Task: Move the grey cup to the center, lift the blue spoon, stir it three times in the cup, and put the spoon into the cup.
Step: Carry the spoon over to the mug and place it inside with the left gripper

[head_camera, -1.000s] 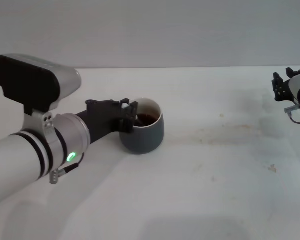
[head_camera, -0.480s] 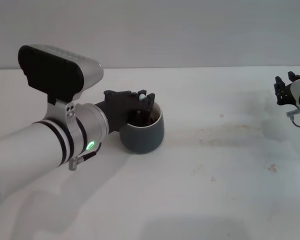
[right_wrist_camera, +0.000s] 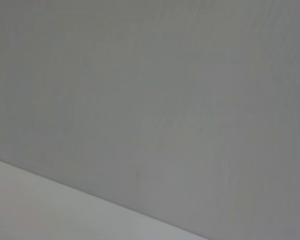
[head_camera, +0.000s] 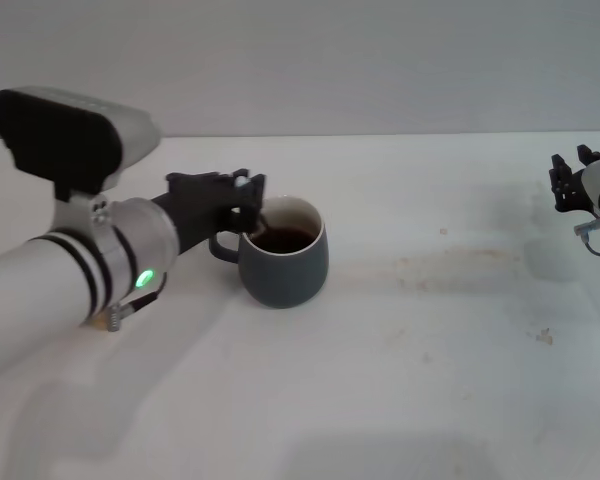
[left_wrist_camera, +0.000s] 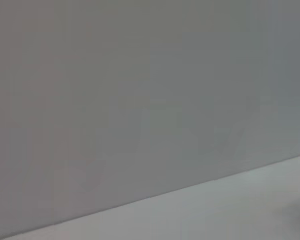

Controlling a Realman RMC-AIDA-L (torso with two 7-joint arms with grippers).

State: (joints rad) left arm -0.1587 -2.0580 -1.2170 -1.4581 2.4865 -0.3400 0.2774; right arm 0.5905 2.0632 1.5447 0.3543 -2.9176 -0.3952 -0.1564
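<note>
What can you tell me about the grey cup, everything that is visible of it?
The grey cup is a stout, dark slate-grey mug that looks ceramic, with a white rim and inside. It stands upright on the white table and holds dark brown liquid. Its loop handle points toward the left gripper, which is at the rim on that side.

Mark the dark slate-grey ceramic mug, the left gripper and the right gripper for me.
dark slate-grey ceramic mug point(head_camera: 288, 272): head view, on its outer wall.
left gripper point(head_camera: 250, 205): head view, at the fingertips by the mug's rim.
right gripper point(head_camera: 566, 180): head view, at the fingertips, far right edge.
</note>
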